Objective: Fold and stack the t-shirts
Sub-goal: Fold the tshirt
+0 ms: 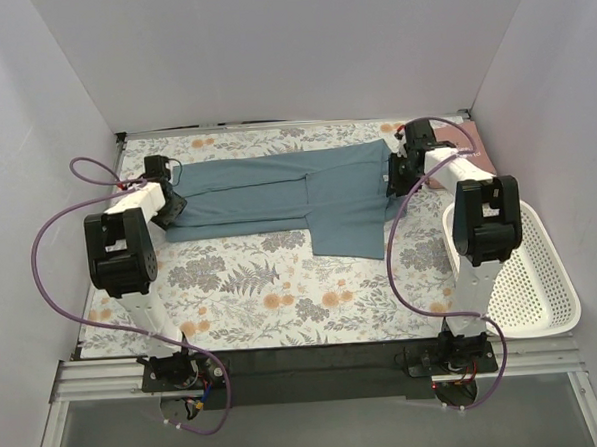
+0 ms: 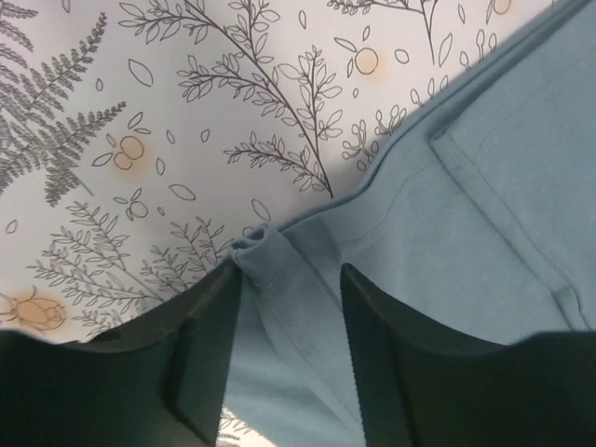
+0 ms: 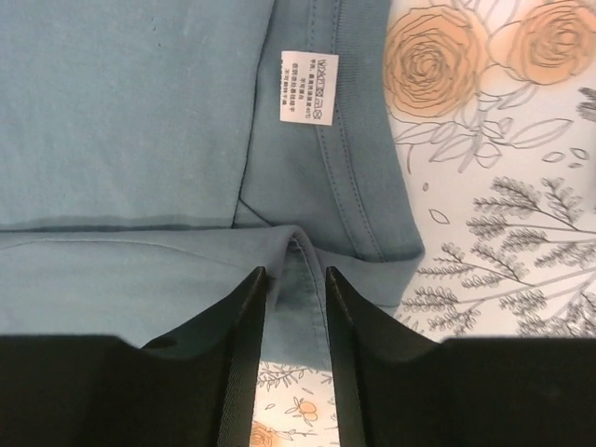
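The teal-blue t-shirt (image 1: 277,190) lies folded into a long band across the back of the floral table cloth, with one part hanging toward the front at the middle. My left gripper (image 1: 172,205) is at its left end. In the left wrist view the jaws (image 2: 291,275) stand apart astride a curled hem of the shirt (image 2: 484,205). My right gripper (image 1: 394,178) is at the collar end. In the right wrist view its jaws (image 3: 295,275) stand narrowly apart astride a raised ridge of the shirt (image 3: 130,112), below the neck label (image 3: 308,87). A strip of the pink shirt (image 1: 480,157) shows behind the right arm.
A white perforated basket (image 1: 541,271) stands at the right edge of the table, beside the right arm. The floral table cloth (image 1: 272,295) covers the table in front of the shirt. White walls close in the back and both sides.
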